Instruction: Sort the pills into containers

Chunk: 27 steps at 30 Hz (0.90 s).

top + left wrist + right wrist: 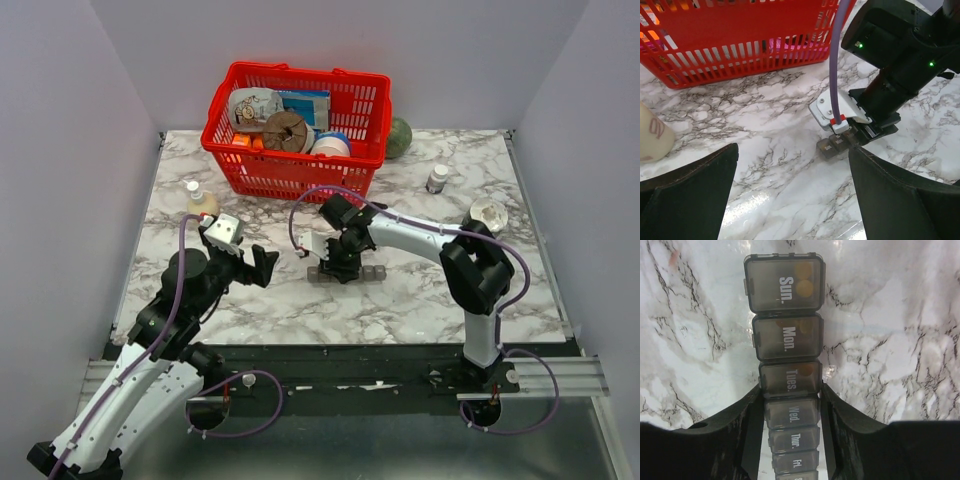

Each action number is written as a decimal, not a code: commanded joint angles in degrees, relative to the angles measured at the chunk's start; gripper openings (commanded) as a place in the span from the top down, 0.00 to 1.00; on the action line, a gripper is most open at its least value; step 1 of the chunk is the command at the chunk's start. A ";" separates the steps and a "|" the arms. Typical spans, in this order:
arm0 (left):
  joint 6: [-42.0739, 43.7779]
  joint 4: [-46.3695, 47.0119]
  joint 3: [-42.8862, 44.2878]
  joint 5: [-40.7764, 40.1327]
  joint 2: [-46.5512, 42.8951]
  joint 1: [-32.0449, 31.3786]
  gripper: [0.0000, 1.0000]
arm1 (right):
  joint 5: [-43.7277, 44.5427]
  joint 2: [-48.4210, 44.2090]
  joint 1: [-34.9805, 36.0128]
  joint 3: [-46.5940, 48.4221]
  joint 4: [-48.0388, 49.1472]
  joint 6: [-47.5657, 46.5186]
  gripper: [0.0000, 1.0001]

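Six day names can be read on the pill organizer [787,335] in the right wrist view, from Sun. at 12 o'clock down to Fri. near 6 o'clock. The last box is cut off by the edge of the picture. The lids are smoky and all down. Two orange pills show through the Sun. lid. Brown shapes under Mon. and Tues. are too dim to name.

From the top view, the organizer [376,272] lies flat near the middle of the marble table [440,300]. Most of it is hidden under the right gripper [340,262], and only the end boxes peek out.

The right arm bends at its elbow and reaches across toward 9 o'clock, with its wrist tipped down. The right gripper [790,390] is partly closed, and its fingers [752,415] sit tight against both long sides of the organizer from the Wed. box on.

The left arm leans in from 7 o'clock. The left gripper [792,149] is spread wide, holds nothing, and hangs above the table at 9 o'clock from the organizer.

The red mesh basket [290,175] stands at 12 o'clock, full of things that are hard to name. A small bottle [437,178] stands at 2 o'clock.
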 commanded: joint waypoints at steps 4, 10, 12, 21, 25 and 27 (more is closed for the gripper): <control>-3.59 -0.72 0.17 0.61 0.38 0.24 0.01 | 0.60 -3.80 0.58 -3.20 -0.55 1.82 0.27; -8.78 0.69 -2.02 1.84 0.56 0.24 0.01 | -2.38 -11.71 -0.99 -4.96 -1.51 -0.11 0.24; -11.15 2.18 -3.08 4.38 0.82 0.24 0.02 | -7.38 -16.61 -2.40 -7.67 -1.86 -2.82 0.25; -19.86 15.35 -6.51 17.21 17.59 0.33 0.18 | -15.33 -31.42 -4.60 -29.83 13.41 -22.26 0.26; -24.07 20.55 -5.90 23.35 31.19 0.24 0.40 | -8.46 -27.99 -4.43 -31.16 21.50 -20.95 0.26; -24.96 25.62 -5.98 25.39 34.73 0.24 0.47 | -7.14 -24.75 -4.08 -29.32 22.74 -19.81 0.26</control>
